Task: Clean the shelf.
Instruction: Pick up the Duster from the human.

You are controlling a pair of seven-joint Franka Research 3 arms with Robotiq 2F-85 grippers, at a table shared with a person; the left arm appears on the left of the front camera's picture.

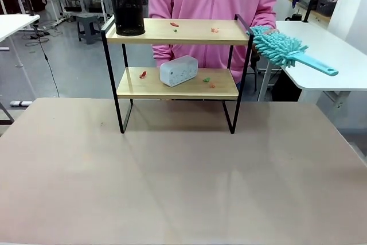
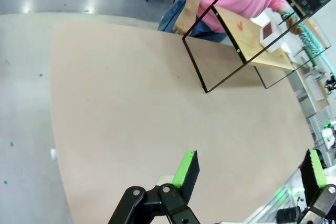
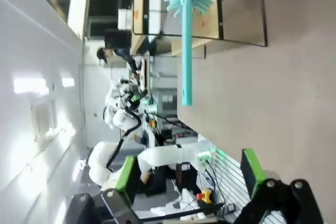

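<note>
The shelf [image 1: 195, 34] stands at the far middle of the tan table [image 1: 172, 170]. Its top board carries a black mesh cup [image 1: 127, 12] at the left and small red and orange scraps [image 1: 174, 24]. A white-grey block [image 1: 178, 70] and more scraps [image 1: 143, 74] lie on the lower board. A person in pink holds a teal duster [image 1: 279, 47] against the shelf's top right corner. In the left wrist view my left gripper [image 2: 252, 174] hangs open over the table, far from the shelf [image 2: 247, 43]. My right gripper [image 3: 189, 174] is open too, with the duster [image 3: 186, 3] and shelf [image 3: 210, 22] beyond it.
A wide bare stretch of table lies between the shelf and the near edge. The person stands right behind the shelf, one hand [image 2: 184, 22] at its frame. White tables stand at the far left and right [image 1: 338, 55].
</note>
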